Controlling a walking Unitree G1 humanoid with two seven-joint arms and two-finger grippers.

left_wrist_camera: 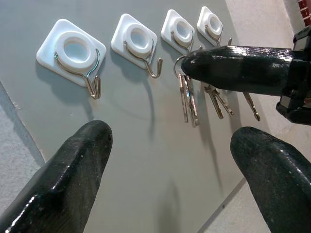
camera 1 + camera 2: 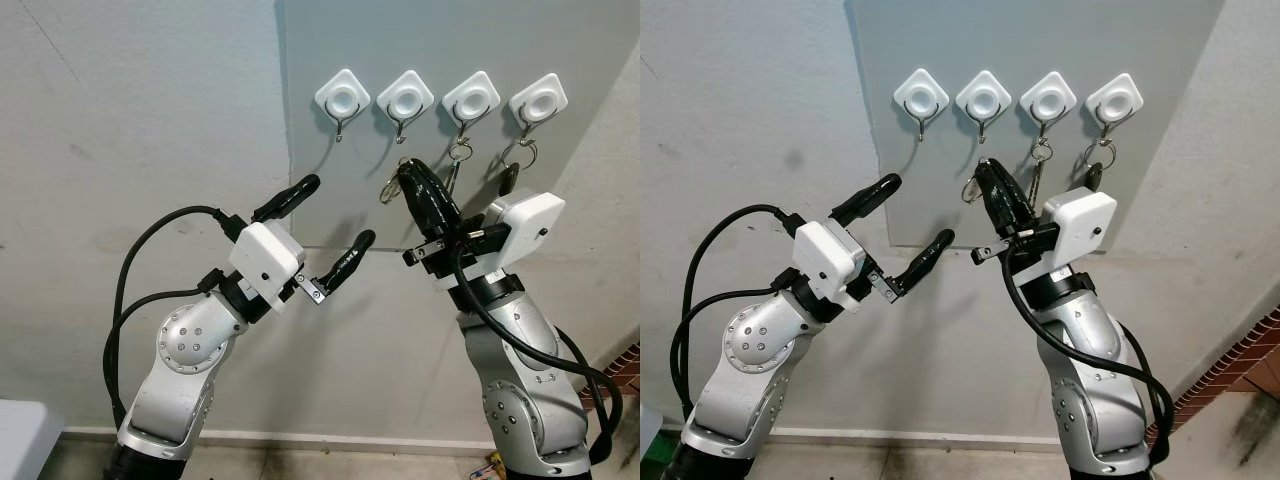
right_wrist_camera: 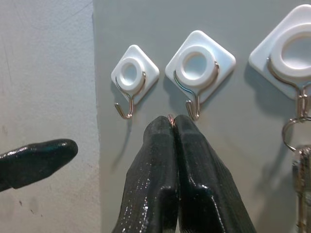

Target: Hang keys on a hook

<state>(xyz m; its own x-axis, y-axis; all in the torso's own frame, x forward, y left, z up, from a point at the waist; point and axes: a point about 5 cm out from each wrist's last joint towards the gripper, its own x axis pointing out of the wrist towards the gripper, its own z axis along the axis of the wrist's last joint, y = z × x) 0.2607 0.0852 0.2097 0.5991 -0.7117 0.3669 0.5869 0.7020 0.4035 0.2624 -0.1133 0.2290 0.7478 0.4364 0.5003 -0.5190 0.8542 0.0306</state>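
Observation:
Four white hooks sit in a row on a grey panel (image 2: 340,190). The first hook (image 2: 342,100) and the second hook (image 2: 405,100) are bare. My right gripper (image 2: 408,176) is shut on a key ring (image 3: 170,118), its tip just below the second hook (image 3: 198,68). The held keys (image 1: 187,99) dangle from the ring, close to the panel. My left gripper (image 2: 338,211) is open and holds nothing. It hovers lower left of the right gripper, facing the panel.
Key bunches hang on the third hook (image 2: 470,100) and the fourth hook (image 2: 537,100). A light plaster wall surrounds the panel. Red brick flooring (image 2: 625,370) shows at lower right, and a pale object (image 2: 25,435) at lower left.

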